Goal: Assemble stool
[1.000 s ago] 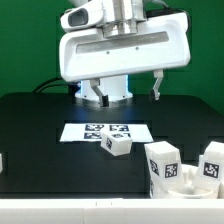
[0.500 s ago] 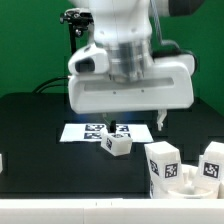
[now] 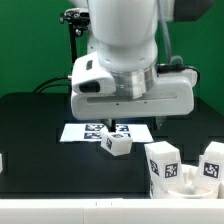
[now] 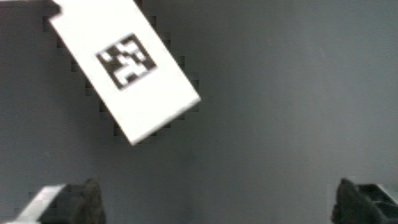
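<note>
In the exterior view the arm has swung forward and come lower than it stood a second ago, when it hung back above the far edge of the worktop (image 3: 30,120); over the last half second it has only settled a little. Its broad white head now fills the middle of the picture, and the gripper (image 3: 137,122) hangs above the marker board (image 3: 80,131), its fingers well apart with nothing between them. The stool parts have not moved: one small tagged leg (image 3: 116,144) lies just in front of the marker board, almost under the gripper, and two more chunky legs (image 3: 163,168) and (image 3: 212,165) stand at the exterior view's right near the front edge. The round seat can be made out between them. In the wrist view both fingertips (image 4: 71,203) show wide open over bare dark worktop, while a white tagged piece (image 4: 128,65), probably the small leg, lies slanted ahead of them and outside their gap. The approach looks nearly done, so the grasp likely needs further alignment and descent.
</note>
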Robot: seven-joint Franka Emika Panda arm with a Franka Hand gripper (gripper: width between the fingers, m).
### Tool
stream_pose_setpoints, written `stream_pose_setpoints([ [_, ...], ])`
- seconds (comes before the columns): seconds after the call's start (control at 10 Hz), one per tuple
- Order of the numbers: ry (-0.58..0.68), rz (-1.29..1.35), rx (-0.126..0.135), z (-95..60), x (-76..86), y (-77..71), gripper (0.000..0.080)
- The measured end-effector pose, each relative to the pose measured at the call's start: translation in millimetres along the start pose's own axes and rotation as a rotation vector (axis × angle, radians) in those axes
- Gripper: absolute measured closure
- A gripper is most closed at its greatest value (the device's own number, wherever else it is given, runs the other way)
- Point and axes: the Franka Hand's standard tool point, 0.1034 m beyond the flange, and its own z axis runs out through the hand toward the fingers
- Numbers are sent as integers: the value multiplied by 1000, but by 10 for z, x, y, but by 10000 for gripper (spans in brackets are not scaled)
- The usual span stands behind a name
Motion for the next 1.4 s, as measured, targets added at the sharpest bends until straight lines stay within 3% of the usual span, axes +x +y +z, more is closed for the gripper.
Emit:
stream_pose_setpoints([
  [0.1, -65, -43, -69, 86, -72, 69, 150],
  [0.2, -79, -80, -110, 115, -64, 85, 150],
  [0.5, -273, -67, -103, 191, -136, 91, 150],
  [0.8, -498, -95, -151, 454, -222, 82, 150],
  [1.4, -514, -104, -160, 450, -204, 87, 150],
])
